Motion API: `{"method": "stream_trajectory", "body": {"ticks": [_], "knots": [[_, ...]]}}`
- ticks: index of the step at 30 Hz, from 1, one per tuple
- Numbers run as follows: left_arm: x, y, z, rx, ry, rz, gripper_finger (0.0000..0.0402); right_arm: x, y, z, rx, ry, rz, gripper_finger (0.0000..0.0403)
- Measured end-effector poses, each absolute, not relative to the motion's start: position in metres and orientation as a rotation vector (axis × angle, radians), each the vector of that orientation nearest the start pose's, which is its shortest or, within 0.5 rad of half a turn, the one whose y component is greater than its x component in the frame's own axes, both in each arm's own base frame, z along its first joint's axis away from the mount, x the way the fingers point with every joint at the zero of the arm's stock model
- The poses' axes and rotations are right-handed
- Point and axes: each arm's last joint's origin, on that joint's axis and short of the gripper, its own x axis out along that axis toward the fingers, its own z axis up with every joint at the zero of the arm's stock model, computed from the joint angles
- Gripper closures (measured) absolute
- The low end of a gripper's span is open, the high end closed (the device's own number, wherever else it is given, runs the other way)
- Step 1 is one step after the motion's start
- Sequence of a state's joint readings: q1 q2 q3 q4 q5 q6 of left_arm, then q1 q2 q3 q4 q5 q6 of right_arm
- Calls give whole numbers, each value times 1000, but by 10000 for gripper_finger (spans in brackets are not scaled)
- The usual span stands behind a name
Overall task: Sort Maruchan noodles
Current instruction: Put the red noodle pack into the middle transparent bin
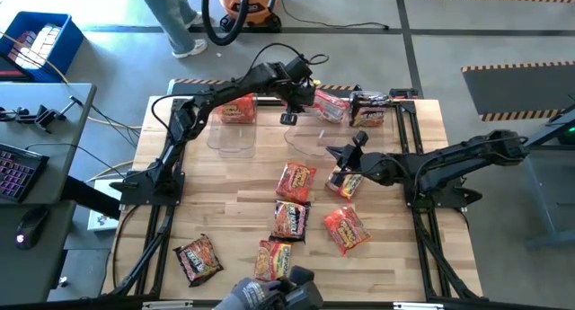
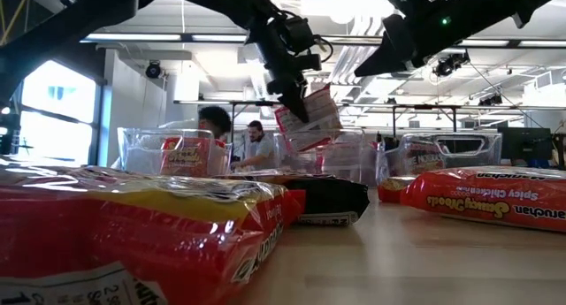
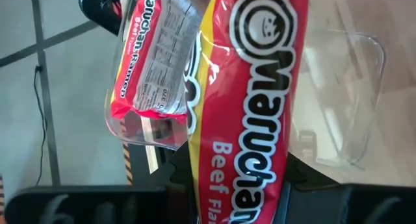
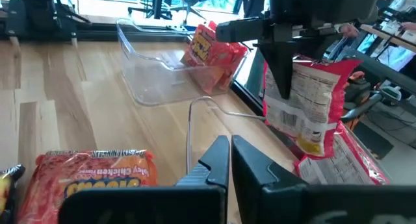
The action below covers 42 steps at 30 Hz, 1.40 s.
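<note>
Ramen packets lay scattered over a wooden tabletop (image 1: 377, 256) seen from above, with two dark robot arms reaching across it. The left claw (image 1: 289, 118) hovered over the far middle of the tabletop, gripping a red Maruchan beef packet (image 2: 308, 118) that hung from its fingers above a clear plastic bin (image 1: 310, 139). In the left wrist view that held packet filled the centre, and another red-and-white packet (image 3: 156, 52) sat in a clear bin beyond it.

The right claw (image 1: 344, 152) was closed and held nothing; it hung near the tabletop's middle, just beside an orange-red packet (image 1: 347, 183). In the right wrist view its two fingers (image 4: 244, 160) met, with a spicy chicken packet (image 4: 97, 178) lying near them.

At the far edge, one clear bin on the left held an orange-red packet (image 1: 238, 108). Farther right a red packet (image 1: 331, 106) and a dark packet (image 1: 369, 109) sat at the far edge by more clear bins.

Loose packets lay on the near half: two orange-red ones at the centre (image 1: 296, 181) (image 1: 290, 220), another to the right (image 1: 347, 229), a yellowish one near the front edge (image 1: 273, 260), and a dark one at front left (image 1: 198, 259).

Two people showed in the room beyond the tabletop in the low view (image 2: 256, 146).
</note>
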<state>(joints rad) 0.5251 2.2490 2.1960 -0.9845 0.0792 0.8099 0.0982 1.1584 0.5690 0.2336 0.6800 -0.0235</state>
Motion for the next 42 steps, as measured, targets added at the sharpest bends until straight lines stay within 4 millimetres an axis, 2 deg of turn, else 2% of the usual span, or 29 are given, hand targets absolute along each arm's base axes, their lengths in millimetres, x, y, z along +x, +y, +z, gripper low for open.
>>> {"method": "stream_trajectory", "body": {"ticks": [8, 12, 15, 23, 31, 37, 42], "knots": [[421, 242, 278, 398, 984, -65, 318, 236, 5, 228, -169, 341, -570, 403], [429, 245, 264, 408, 966, -88, 318, 236, 5, 228, -168, 341, -569, 403], [429, 246, 263, 406, 965, -90, 318, 236, 5, 228, -168, 341, -569, 403], [431, 246, 271, 393, 907, -112, 318, 236, 5, 228, -168, 340, -568, 403], [438, 250, 259, 382, 886, -125, 318, 236, 5, 228, -161, 339, -568, 403], [434, 244, 272, 391, 871, -128, 318, 236, 5, 228, -160, 338, -567, 403], [433, 242, 284, 346, 762, -190, 318, 237, 5, 228, -159, 339, -563, 403]]}}
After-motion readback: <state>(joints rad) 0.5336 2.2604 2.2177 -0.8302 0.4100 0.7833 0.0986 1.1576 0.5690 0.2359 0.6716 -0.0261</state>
